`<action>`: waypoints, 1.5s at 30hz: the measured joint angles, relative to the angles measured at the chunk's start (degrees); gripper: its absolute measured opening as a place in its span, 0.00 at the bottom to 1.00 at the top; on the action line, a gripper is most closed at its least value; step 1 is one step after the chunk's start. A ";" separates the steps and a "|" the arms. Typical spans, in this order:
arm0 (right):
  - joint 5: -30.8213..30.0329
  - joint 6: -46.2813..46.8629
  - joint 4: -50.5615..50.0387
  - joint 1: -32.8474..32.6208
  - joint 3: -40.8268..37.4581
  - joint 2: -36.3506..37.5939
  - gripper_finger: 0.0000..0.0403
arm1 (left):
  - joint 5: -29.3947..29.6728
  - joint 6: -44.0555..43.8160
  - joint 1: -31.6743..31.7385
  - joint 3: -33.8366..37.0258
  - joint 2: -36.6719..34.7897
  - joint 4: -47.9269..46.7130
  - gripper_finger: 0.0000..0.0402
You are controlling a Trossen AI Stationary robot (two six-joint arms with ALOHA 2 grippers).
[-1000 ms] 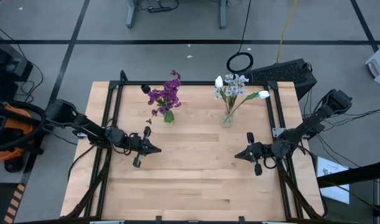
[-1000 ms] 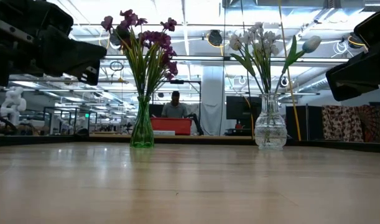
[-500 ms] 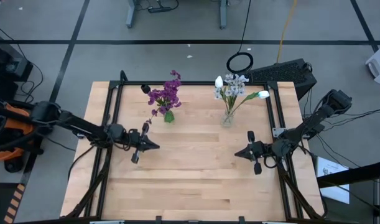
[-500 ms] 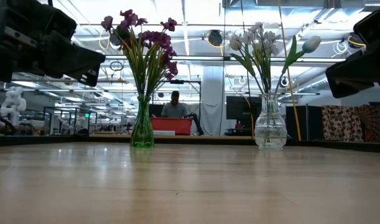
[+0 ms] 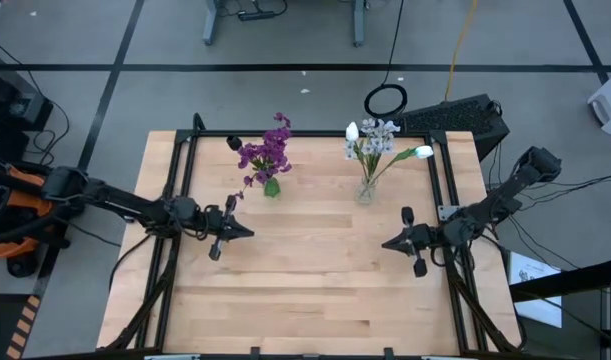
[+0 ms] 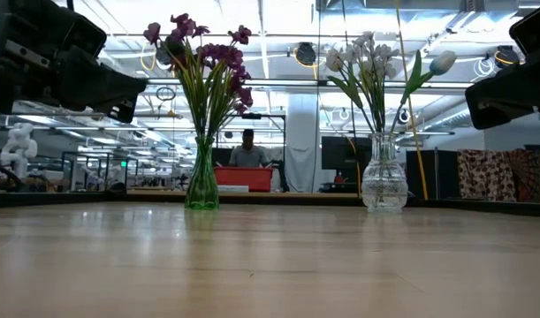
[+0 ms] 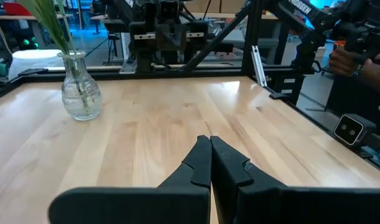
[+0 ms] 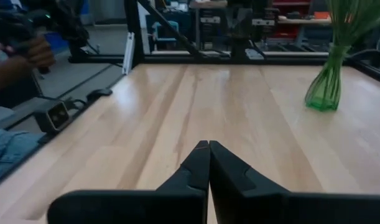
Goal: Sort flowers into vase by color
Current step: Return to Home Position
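High view puts the left gripper well above the tabletop, left of its middle, with its jaws pressed together on nothing. Just beyond its tip, toward the far edge, the green vase holds the purple flowers upright. To the right, the transparent vase holds the white flowers, with one bud leaning out rightward. The right gripper, likewise closed and empty, points inward from the right edge and is nearer the transparent vase. No stem lies loose, so sorting looks finished; both arms need only draw back from the vases. Wrist views cut off every blossom, and stem counts are unreadable.
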State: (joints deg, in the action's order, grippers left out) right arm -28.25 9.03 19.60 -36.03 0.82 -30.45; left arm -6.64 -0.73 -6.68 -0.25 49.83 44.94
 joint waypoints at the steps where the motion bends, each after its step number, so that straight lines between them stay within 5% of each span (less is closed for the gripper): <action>1: 0.28 -0.13 -1.00 0.00 0.00 1.50 0.00 | 0.13 0.01 0.00 0.00 -0.54 -0.39 0.00; 13: 9.77 -10.67 -4.79 6.87 0.00 15.09 0.00 | 0.73 0.54 -0.04 0.02 -2.83 -0.69 0.00; 24: 23.97 -12.10 -5.47 20.17 0.00 16.87 0.00 | 0.86 2.53 -0.04 0.04 -2.85 -0.82 0.00; 35: 23.67 -11.53 -8.23 22.10 0.00 20.27 0.00 | 6.30 1.48 -0.02 0.04 -3.80 -4.34 0.00; 45: 23.65 -11.24 -16.00 22.10 0.02 30.07 0.00 | 6.50 2.62 -0.04 0.02 -13.30 -14.09 0.00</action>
State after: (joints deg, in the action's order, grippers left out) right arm -4.60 -2.22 3.60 -13.93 0.84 -0.38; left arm -0.14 1.89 -6.72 -0.23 36.53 30.86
